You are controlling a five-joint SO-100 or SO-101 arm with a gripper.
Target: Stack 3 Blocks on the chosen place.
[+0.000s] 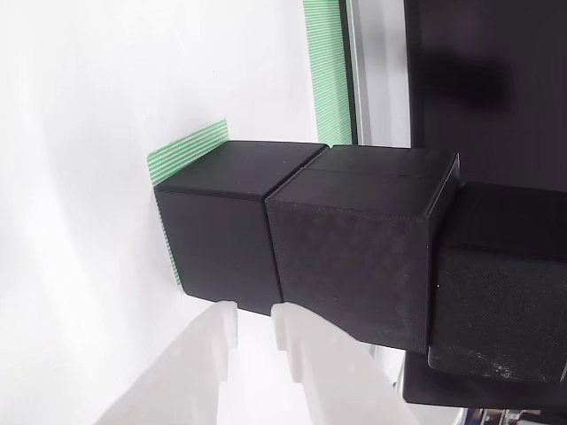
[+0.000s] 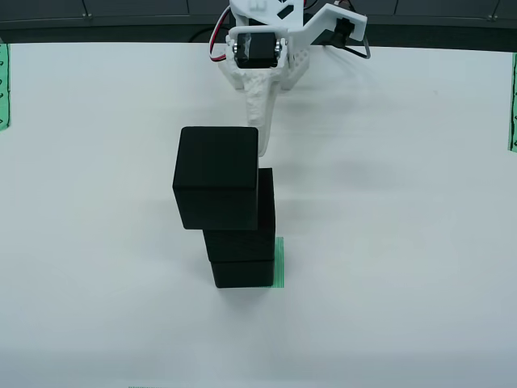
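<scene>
Standing at lower centre of the overhead view, three blocks (image 2: 216, 187) formed a stack on the green striped patch (image 2: 279, 263) on the white desk (image 2: 404, 242). Beyond, the fingers (image 2: 262, 129) touched the top block; they gripped nothing.

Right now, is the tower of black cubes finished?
Yes. Done: the bottom cube sits on the green striped patch with the middle cube on it. Also done: the top cube is up there, looking off-centre, the white gripper close beside it; it grips nothing. Left: back away.
</scene>
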